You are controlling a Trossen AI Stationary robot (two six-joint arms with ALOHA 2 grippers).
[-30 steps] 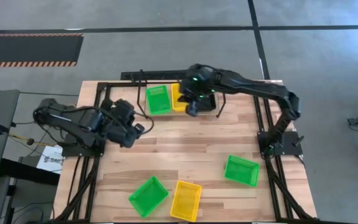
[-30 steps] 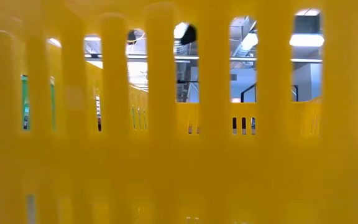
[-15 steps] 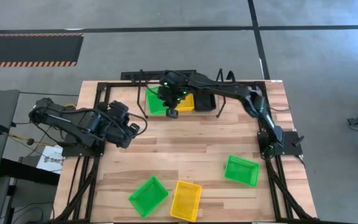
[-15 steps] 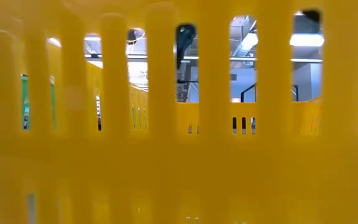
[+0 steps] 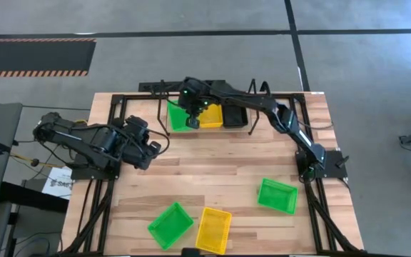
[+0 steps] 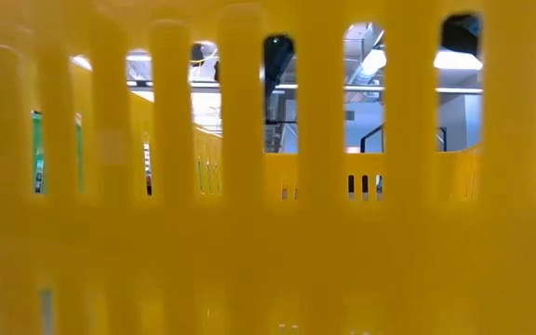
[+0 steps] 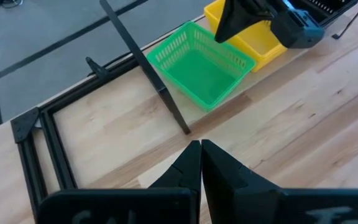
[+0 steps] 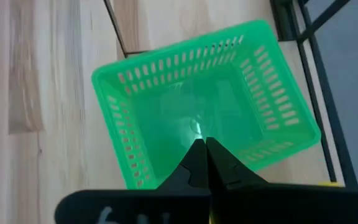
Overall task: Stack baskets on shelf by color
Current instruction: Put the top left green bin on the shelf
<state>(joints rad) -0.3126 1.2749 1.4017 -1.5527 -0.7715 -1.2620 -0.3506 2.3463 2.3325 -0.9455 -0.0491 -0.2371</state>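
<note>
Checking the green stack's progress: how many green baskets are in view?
3: one at the shelf under the shut right gripper, green basket; one near the front edge; one front right. None seem hidden.

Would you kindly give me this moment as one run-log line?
right pincer: shut, empty, over shelf's green basket | left pincer: shut, waiting at left | yellow basket: beside green

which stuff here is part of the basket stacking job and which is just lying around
Job:
- green basket on the shelf
- yellow basket on the shelf
- black basket on the shelf
- shelf
- loose green baskets and
- loose yellow basket
- right gripper, shut, over the green basket

Lying about:
- papers by the table's left edge
</note>
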